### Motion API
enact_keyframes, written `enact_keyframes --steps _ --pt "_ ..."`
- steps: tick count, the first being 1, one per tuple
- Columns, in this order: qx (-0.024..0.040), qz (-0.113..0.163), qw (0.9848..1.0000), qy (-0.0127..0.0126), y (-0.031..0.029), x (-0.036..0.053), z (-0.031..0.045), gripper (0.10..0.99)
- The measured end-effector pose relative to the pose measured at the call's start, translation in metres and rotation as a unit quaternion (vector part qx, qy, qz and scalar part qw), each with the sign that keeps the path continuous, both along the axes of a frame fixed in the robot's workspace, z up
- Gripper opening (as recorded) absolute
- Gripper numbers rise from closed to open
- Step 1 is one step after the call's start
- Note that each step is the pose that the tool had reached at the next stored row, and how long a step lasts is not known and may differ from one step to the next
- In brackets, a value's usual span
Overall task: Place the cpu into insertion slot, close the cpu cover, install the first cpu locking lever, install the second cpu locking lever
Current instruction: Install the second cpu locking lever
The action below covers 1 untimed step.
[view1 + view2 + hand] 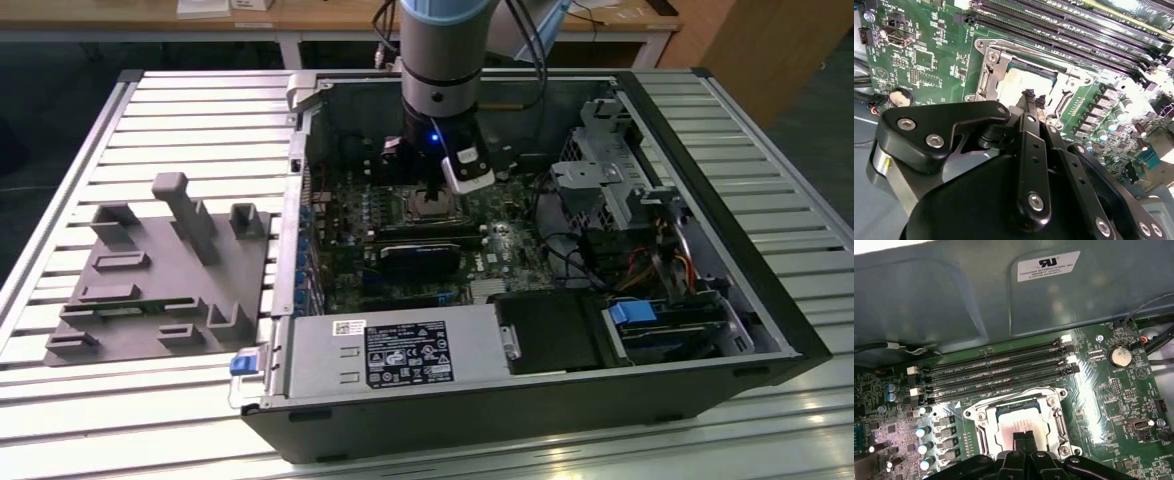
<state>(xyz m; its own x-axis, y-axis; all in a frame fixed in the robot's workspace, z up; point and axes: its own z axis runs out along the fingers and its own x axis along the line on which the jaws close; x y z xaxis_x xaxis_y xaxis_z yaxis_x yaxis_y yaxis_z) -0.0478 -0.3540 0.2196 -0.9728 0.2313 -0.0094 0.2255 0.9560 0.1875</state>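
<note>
The tool [1024, 438] is down inside the open computer case [747, 250], its two black fingertips [1030, 96] pressed together with no gap showing between them, resting on or just above the pale metal top of the cpu [1019, 427]. Whether the tips actually touch the chip cannot be told. Nothing is gripped between them.

The cpu lies directly under the tool, seated in the insertion slot [1054, 412], whose silvery rim frames it at the far edge and the sides in both wrist views. The near edge of the chip and of the socket is hidden behind the tool's black linkage [1004, 190]. The cpu cover and the locking levers are hard to separate from the socket's metal frame; their state cannot be read.

Beyond the tool, on the far side of the socket, run the long black memory slots [999, 367]. In the exterior view the arm [441, 60] comes straight down and most of the socket shows beneath the wrist. Well apart from the tool, toward the exterior view's left, a grey fixture block [160, 270] sits on the slatted surface [200, 110].
</note>
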Motion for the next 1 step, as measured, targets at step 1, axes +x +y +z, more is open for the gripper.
enact_keyframes --steps 1 --pt "0.0000 0.000 1.0000 0.0000 0.0000 0.0000 0.0000 0.102"
